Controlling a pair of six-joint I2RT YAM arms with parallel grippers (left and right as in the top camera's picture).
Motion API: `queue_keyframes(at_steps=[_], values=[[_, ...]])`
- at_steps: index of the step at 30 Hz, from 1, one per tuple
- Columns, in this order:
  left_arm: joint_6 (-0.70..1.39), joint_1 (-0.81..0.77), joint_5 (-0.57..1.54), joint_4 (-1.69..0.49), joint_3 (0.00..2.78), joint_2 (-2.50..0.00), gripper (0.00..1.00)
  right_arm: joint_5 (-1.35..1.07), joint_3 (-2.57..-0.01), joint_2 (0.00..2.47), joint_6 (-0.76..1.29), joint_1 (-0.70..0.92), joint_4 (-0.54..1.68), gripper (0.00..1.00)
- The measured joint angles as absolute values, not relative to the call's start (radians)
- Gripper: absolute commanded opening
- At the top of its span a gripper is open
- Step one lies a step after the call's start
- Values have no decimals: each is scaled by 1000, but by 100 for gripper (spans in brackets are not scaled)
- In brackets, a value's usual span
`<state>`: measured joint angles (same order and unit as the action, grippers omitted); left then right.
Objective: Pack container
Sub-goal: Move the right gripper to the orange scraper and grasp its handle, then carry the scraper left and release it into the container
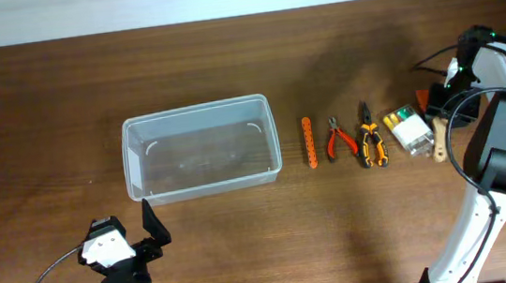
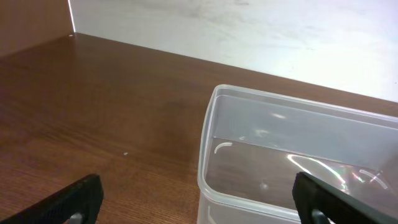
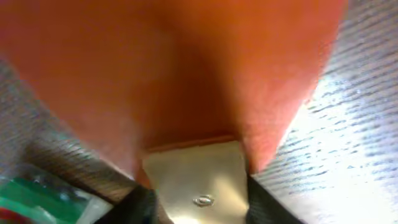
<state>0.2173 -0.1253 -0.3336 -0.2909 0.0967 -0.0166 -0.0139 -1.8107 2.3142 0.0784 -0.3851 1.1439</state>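
Clear plastic tub (image 1: pixel 200 149) with a rim and rounded corners, upright on the brown wooden surface (image 1: pixel 33 108), left of the middle, long side parallel to the far edge.

To its right, a row of small things lying flat and running toward the right edge, all apart from the tub: an orange strip with holes (image 1: pixel 310 141), red-handled pliers (image 1: pixel 337 138), black-and-yellow pliers (image 1: pixel 371 142), a clear pack with yellow and green pieces (image 1: pixel 407 127), then a pale wooden handle (image 1: pixel 440 144).

Near the front edge, just in front of the tub's left end, the left arm (image 1: pixel 116 269). Jaws spread wide, one black finger (image 2: pixel 74 200) low at each side of the wrist view, with the tub's left end ahead of them and not touched.

At the right edge, the right arm (image 1: pixel 504 157), bent down over the end of the row by the pack and the wooden handle. In its wrist view, a blurred orange shape (image 3: pixel 174 68) across most of the frame, with a pale piece carrying a small rivet (image 3: pixel 199 186) beneath it. These jaws stand partly open; cannot tell whether they are closed on anything.
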Motion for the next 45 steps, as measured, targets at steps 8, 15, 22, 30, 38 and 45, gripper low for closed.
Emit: queue_keyframes(at_steps=[8, 15, 22, 30, 38, 45], values=[[217, -125, -334, -291, 97, -17, 99, -17, -1811, 2308, 106, -385, 1161, 26], [217, -125, -334, -291, 97, -17, 99, -55, -1833, 2241, 110, -379, 1235, 18], [217, -125, -334, -291, 97, -17, 99, -104, -1913, 1872, 108, -226, 1242, 4], [217, -125, -334, -291, 97, -17, 99, -137, -1949, 1660, -43, 246, 1249, 4], [217, -125, -334, -291, 97, -17, 99, -142, -1937, 1854, -480, 646, 1184, 4], [217, -125, -334, -291, 97, -17, 99, -142, -1932, 2054, -767, 775, 1014, 4]])
